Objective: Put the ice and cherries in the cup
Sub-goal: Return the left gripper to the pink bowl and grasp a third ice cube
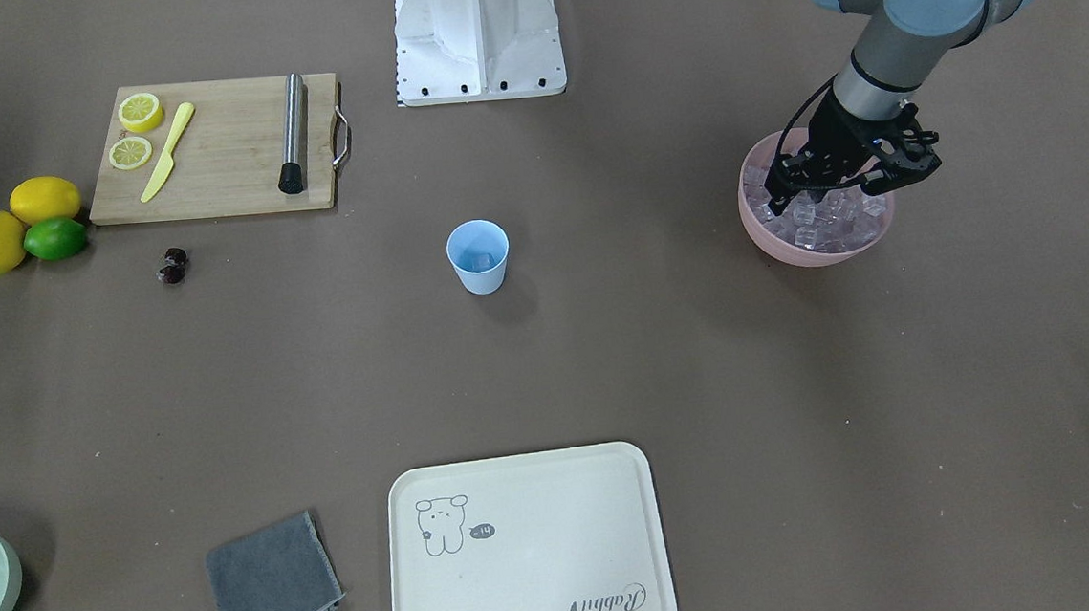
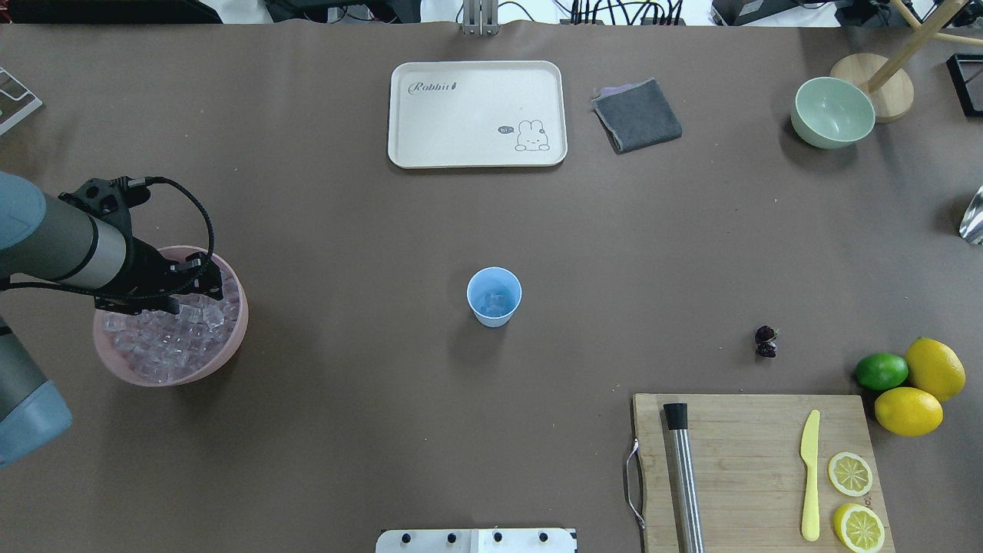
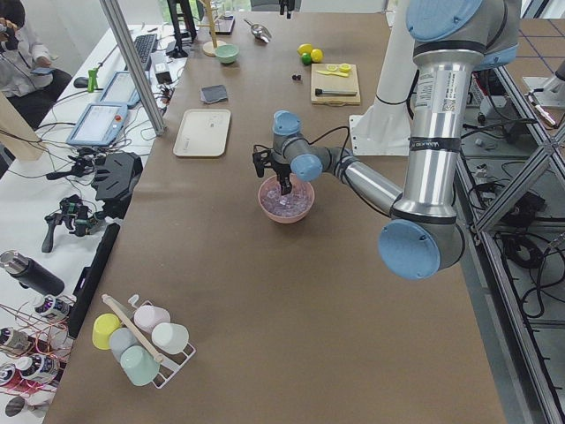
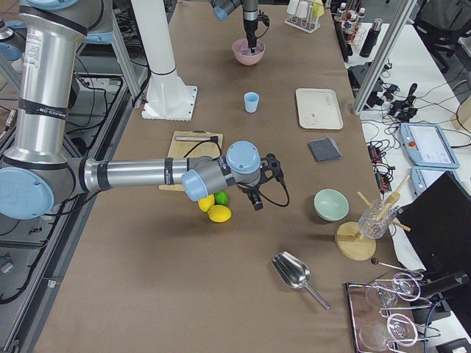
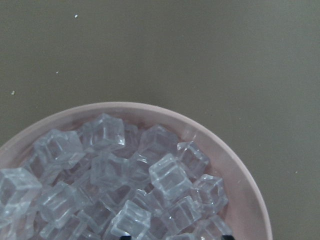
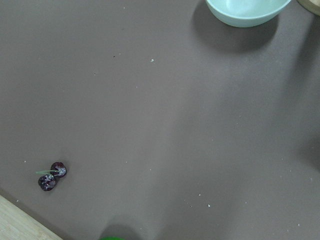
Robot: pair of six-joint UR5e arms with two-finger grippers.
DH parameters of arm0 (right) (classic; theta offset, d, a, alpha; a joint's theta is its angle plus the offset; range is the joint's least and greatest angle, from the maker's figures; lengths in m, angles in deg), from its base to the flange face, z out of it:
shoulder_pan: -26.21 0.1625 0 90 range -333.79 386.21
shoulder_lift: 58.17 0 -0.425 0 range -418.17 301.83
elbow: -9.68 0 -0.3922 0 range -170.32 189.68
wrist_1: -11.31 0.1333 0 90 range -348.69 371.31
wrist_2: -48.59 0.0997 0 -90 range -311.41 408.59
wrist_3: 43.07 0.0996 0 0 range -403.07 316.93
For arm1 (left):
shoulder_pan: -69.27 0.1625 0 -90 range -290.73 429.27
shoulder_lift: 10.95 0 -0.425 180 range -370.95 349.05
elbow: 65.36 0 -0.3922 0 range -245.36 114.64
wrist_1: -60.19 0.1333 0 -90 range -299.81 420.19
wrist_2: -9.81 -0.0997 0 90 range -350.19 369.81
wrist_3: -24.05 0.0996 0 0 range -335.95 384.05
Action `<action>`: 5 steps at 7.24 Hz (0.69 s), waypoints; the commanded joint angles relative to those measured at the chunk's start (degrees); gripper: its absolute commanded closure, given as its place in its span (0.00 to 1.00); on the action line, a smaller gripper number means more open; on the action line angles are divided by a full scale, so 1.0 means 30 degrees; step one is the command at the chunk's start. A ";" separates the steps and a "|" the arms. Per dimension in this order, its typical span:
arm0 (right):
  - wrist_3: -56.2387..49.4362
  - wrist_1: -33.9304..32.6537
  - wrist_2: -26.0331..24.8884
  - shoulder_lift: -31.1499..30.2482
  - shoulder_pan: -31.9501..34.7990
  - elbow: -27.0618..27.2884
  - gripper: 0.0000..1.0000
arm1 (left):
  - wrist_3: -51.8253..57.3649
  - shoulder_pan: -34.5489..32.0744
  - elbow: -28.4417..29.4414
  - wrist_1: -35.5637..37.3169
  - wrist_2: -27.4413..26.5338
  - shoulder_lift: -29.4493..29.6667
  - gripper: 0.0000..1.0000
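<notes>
The light blue cup (image 1: 478,257) (image 2: 494,296) stands upright mid-table, with a faint pale glint inside. Clear ice (image 1: 826,225) (image 5: 125,185) fills a pink bowl (image 1: 819,256) (image 2: 233,338). My left gripper (image 1: 819,192) (image 2: 201,290) hangs low over that ice; the dark tips at the bottom edge of the left wrist view stand apart, so it is open and holds nothing. Two dark cherries (image 1: 172,265) (image 2: 766,342) (image 6: 52,176) lie together on the table near the cutting board. My right gripper (image 4: 259,197) shows in the exterior right view, above the lemons; I cannot tell its state.
A wooden cutting board (image 2: 752,461) carries a steel muddler (image 2: 683,484), a yellow knife (image 2: 809,476) and two lemon slices. Two lemons (image 2: 921,388) and a lime (image 2: 881,371) lie beside it. At the far edge sit a cream tray (image 2: 476,146), a grey cloth (image 2: 637,115) and a pale green bowl (image 2: 832,112).
</notes>
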 commanded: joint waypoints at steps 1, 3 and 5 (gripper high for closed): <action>0.0008 -0.0004 0.0001 0.0080 -0.0015 -0.0037 0.01 | -0.0158 0.0037 0.0183 -0.0178 0.0029 0.0216 0.34; 0.0037 -0.0004 0.0002 0.0022 -0.0015 -0.0037 0.01 | -0.0158 0.0067 0.0532 -0.0847 0.0000 0.0012 0.37; 0.0037 -0.0004 0.0002 0.0022 -0.0015 -0.0037 0.01 | -0.0216 0.0096 0.0535 -0.0881 0.0000 -0.0047 0.39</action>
